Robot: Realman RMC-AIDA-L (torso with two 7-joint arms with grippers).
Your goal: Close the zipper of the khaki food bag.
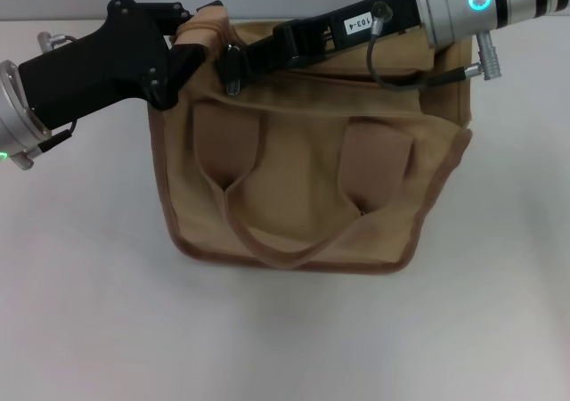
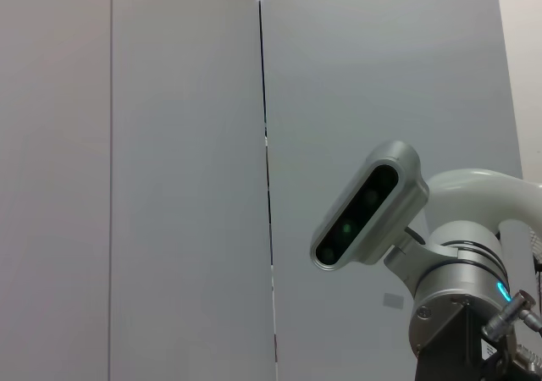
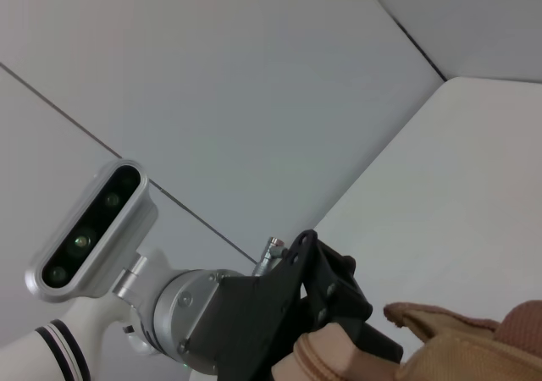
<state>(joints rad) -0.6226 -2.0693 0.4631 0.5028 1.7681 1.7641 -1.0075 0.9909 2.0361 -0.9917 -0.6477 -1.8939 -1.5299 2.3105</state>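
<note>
The khaki food bag [image 1: 303, 178] stands on the white table, its front handle [image 1: 294, 254] hanging down. In the head view my left gripper [image 1: 183, 62] is at the bag's top left corner, shut on the fabric end there. The right wrist view shows that same left gripper [image 3: 351, 330] pinching the khaki fabric [image 3: 457, 351]. My right gripper [image 1: 233, 61] reaches in over the bag's top and is closing at the left end of the opening. The zipper's small silver pull tab [image 1: 232, 85] hangs just below its fingertips. The right arm hides most of the zipper line.
The white table [image 1: 89, 312] extends on all sides of the bag. A grey panelled wall [image 2: 169, 178] fills the wrist views. The right wrist camera [image 2: 368, 203] and my right arm's wrist [image 2: 461, 313] show in the left wrist view.
</note>
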